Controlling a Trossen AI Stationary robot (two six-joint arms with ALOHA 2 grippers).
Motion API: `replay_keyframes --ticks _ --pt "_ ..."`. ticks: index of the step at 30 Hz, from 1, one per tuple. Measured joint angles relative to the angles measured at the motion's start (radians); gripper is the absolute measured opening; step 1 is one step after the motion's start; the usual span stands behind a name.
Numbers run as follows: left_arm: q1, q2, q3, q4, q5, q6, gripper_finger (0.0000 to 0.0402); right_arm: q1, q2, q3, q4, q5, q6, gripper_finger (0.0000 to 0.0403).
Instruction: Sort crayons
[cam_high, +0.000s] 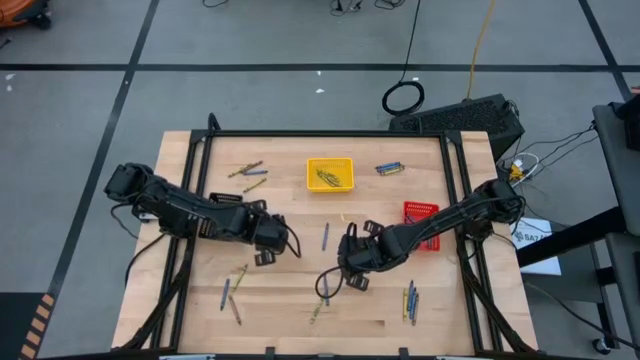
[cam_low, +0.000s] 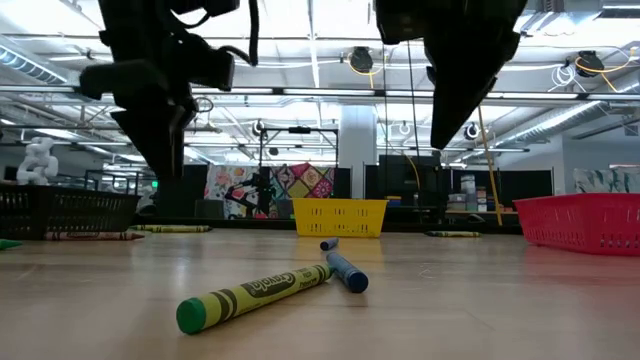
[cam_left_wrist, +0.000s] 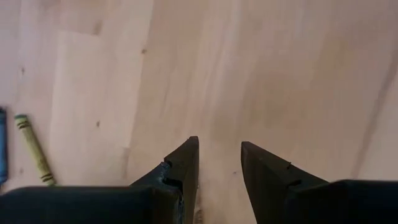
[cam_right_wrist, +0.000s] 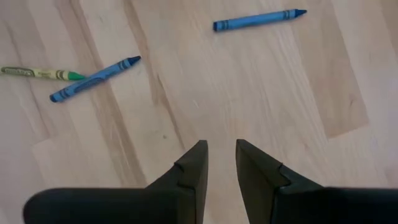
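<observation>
Crayons lie scattered over the wooden table (cam_high: 290, 330), none of them held by an arm. Nearest to the low camera, at the front edge of the table, a yellow-green crayon (cam_low: 250, 296) and a blue crayon (cam_low: 345, 270) lie on the wood with their ends touching; the right wrist view shows this same pair, and a single blue crayon (cam_right_wrist: 258, 20) lies well apart from them. More crayons rest near the front, a small group at the front left (cam_high: 231, 298) and another at the front right (cam_high: 410, 299). Above the middle of the table the right gripper (cam_right_wrist: 221, 163) hovers over bare wood, its two fingers released with a narrow gap and nothing between them. The left gripper (cam_left_wrist: 219, 163) hangs above the left-middle part, also released, with empty wood under it and a yellow-green crayon (cam_left_wrist: 34, 149) off to one side. Farther back, the red tray (cam_high: 421, 224) stands on the right side under the right arm; I cannot tell what is in it. At the far side the yellow tray (cam_high: 330, 161) holds some yellowish crayons (cam_high: 328, 178), a few brown and olive crayons (cam_high: 249, 175) lie to its left, and blue ones (cam_high: 389, 168) to its right.
</observation>
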Motion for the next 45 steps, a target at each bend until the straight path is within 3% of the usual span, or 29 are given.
replay_keyframes --ticks 14,45 --pt "0.095 0.009 -0.192 0.026 0.01 -0.016 0.0123 0.008 0.0 0.0 0.001 0.002 -0.019 0.0071" --pt "0.097 0.009 -0.244 0.071 0.175 -0.028 0.0123 0.008 0.0 0.0 0.008 0.002 -0.016 0.0071"
